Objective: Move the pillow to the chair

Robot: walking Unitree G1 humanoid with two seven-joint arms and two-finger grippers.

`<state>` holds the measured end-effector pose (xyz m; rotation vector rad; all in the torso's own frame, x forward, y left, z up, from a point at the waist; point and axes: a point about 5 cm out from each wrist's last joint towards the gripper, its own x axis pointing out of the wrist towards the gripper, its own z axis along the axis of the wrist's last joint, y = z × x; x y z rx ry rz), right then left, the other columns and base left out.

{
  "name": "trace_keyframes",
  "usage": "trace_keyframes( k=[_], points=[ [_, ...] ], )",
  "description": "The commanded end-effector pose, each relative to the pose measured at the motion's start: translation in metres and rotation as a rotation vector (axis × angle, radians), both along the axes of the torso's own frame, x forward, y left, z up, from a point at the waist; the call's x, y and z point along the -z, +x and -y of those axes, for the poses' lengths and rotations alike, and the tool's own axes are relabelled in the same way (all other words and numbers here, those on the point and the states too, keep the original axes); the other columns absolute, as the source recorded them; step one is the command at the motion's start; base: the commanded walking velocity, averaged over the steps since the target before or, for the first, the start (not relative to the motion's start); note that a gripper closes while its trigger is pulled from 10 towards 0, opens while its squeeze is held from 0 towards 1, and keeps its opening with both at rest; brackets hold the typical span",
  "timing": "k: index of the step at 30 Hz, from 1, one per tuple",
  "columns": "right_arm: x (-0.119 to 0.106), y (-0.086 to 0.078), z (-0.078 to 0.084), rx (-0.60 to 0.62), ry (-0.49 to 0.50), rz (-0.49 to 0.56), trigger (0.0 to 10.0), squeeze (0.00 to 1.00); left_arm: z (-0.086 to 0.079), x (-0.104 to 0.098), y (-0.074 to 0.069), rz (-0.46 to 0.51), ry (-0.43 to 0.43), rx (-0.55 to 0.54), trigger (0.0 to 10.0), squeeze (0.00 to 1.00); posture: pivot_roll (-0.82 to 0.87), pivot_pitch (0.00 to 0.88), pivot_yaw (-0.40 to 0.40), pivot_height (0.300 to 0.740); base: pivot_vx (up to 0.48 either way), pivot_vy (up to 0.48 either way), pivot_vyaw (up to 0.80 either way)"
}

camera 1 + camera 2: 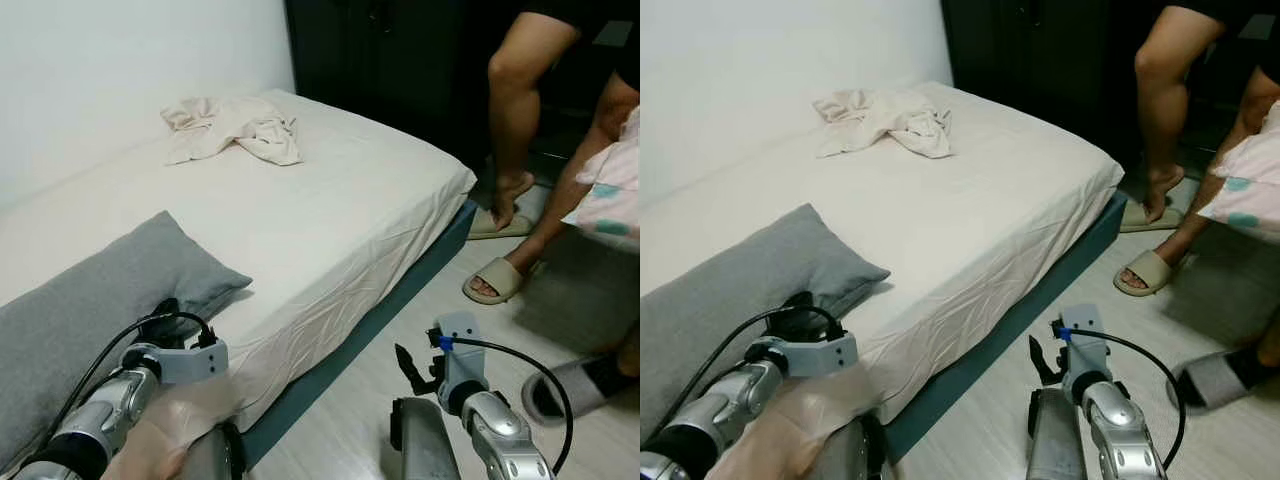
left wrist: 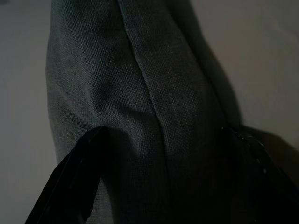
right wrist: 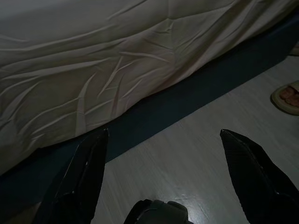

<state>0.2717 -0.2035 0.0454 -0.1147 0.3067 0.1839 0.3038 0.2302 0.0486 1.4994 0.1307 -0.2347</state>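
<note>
The left tool [image 1: 165, 315] is at the near corner of the grey pillow [image 1: 90, 300], its two fingers [image 2: 70, 182] spread wide on either side of the pillow's seamed edge, not closed on it. The right tool [image 3: 163, 154] hangs wide open and empty over the floor [image 1: 400, 330] beside the bed [image 1: 330, 210]. Farther away, a crumpled cloth [image 1: 235, 128] lies on the bed near the wall, and a person's legs [image 1: 515, 110] stand beyond the bed.
</note>
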Motion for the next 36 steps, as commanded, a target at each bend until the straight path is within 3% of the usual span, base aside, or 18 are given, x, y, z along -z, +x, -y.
trace_keyframes(
  k=[1, 9, 17, 18, 20, 21, 36],
  points=[
    [0.003, -0.002, -0.006, -0.007, 0.024, -0.017, 10.0, 0.00, -0.019, 0.000, -0.003, -0.006, 0.053, -0.061, 10.0, 0.00, -0.14, 0.165, 0.138, 0.535, 0.000, 0.000, 0.00],
    [0.001, -0.002, -0.005, -0.002, 0.025, -0.009, 10.0, 0.00, -0.010, -0.014, 0.009, 0.189, 0.020, -0.157, 10.0, 0.00, -0.15, 0.171, 0.143, 0.535, 0.000, 0.000, 0.00],
    [0.001, -0.002, -0.007, -0.002, 0.031, -0.006, 10.0, 0.00, -0.009, -0.008, 0.010, 0.218, 0.041, -0.244, 10.0, 0.00, -0.16, 0.178, 0.141, 0.535, 0.000, 0.000, 0.00],
    [0.001, -0.002, -0.007, -0.002, 0.031, -0.006, 10.0, 0.00, -0.010, -0.007, 0.009, 0.210, 0.039, -0.255, 9.3, 0.00, -0.16, 0.178, 0.141, 0.535, 0.000, 0.000, 0.00],
    [0.000, -0.002, -0.007, -0.002, 0.033, -0.006, 10.0, 0.00, -0.011, -0.006, 0.009, 0.205, 0.042, -0.265, 9.3, 0.00, -0.16, 0.178, 0.141, 0.535, 0.000, 0.000, 0.00],
    [0.000, -0.002, -0.008, -0.002, 0.034, -0.004, 10.0, 0.00, -0.013, -0.004, 0.009, 0.201, 0.040, -0.285, 0.0, 0.00, -0.16, 0.178, 0.137, 0.535, 0.000, 0.000, 0.00],
    [-0.005, 0.001, -0.010, -0.003, 0.047, 0.015, 10.0, 0.00, -0.009, -0.003, 0.013, 0.198, 0.003, -0.304, 0.0, 0.00, -0.18, 0.150, 0.143, 0.535, 0.000, 0.000, 0.00]
  ],
)
